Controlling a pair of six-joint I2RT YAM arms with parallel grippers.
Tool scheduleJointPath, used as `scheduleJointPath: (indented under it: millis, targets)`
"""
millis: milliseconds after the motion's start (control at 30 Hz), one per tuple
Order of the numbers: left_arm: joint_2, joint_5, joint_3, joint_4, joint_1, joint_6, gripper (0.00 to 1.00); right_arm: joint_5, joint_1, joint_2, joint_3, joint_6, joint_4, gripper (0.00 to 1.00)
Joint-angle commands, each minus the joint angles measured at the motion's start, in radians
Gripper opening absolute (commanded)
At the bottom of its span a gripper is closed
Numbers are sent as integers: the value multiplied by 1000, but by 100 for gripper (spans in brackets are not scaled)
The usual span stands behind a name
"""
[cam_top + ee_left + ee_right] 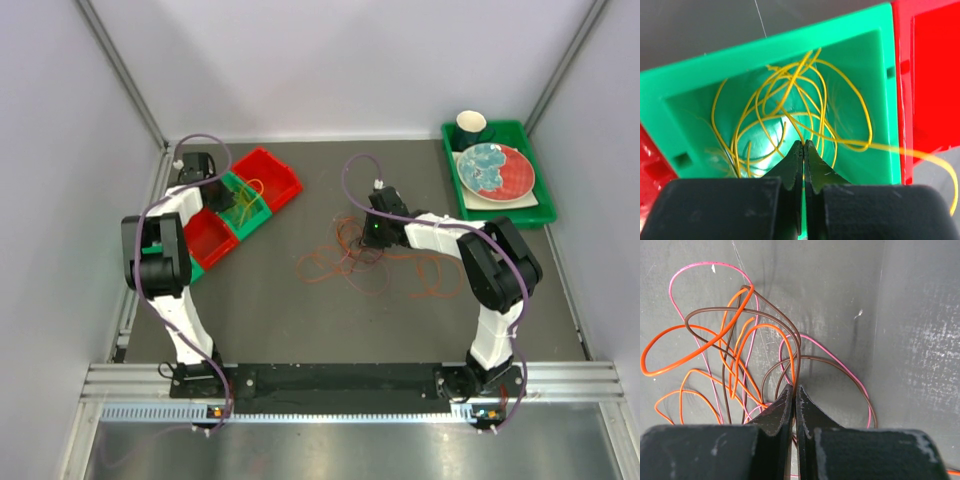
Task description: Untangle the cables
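Hanging directly above the green bin, held the left gripper pointed down into it, jaws pressed flat together. Judged that pose as a drop-off. Found the yellow cable coiled loosely inside the green bin, sorted apart from the other colours, one strand draped over the bin's right wall and trailing outside. Saw a yellow strand running up to the fingertips, yet could not tell about any pinch on it.

Found the rest of the cables lying in a loose heap on the table, well to the right of the green bin and a little nearer the arm bases. Set the right gripper low over that heap, jaws likewise closed, presumably to draw one colour clear of the others. Noted the brown cable dropping straight into the seam between the jaws, with the orange cable and the pink cable looped across it just beside. Looked like a grip on brown, though could not confirm it.

Counted two red bins touching the green bin, one on either side, probably meant for other colours.

Lost the lower part of both wrist views behind the black gripper bodies. Lost part of the heap under the right arm from above. Could not trace the crossings there, cords too thin. Could not follow the trailing yellow end past the frame edge.
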Motion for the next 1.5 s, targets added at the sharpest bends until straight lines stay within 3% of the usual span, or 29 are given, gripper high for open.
scheduleJointPath:
  millis: [0, 67, 100, 133, 200, 300, 767, 933, 1167, 1467]
  targets:
    - [48, -43, 35, 25, 3, -7, 0, 0, 13, 15, 6, -2, 13, 0]
    - [41, -49, 57, 2, 3, -2, 5, 3, 15, 14, 6, -3, 6, 0]
    - [32, -53, 61, -2, -1, 1, 11, 5, 15, 14, 8, -3, 6, 0]
    - [19, -75, 60, -2, -7, 7, 23, 5, 15, 14, 6, -5, 7, 0]
    - [-24, -94, 63, -8, -18, 36, 32, 5, 15, 17, 8, -5, 9, 0]
    - [-68, -134, 78, -28, -30, 62, 40, -1, 15, 20, 9, -2, 9, 0]
    - [-209, -164, 198, -133, -82, 162, 43, -1, 20, 5, 9, 1, 7, 0]
    - [-194, -241, 229, -185, -179, 251, 46, -3, 27, 11, 16, 4, 6, 0]
    - [-147, -184, 216, -179, -207, 294, 52, 5, 32, 8, 13, 1, 0, 0]
    - [-18, -391, 293, -231, -346, 432, 50, 9, 30, 5, 16, -2, -2, 0]
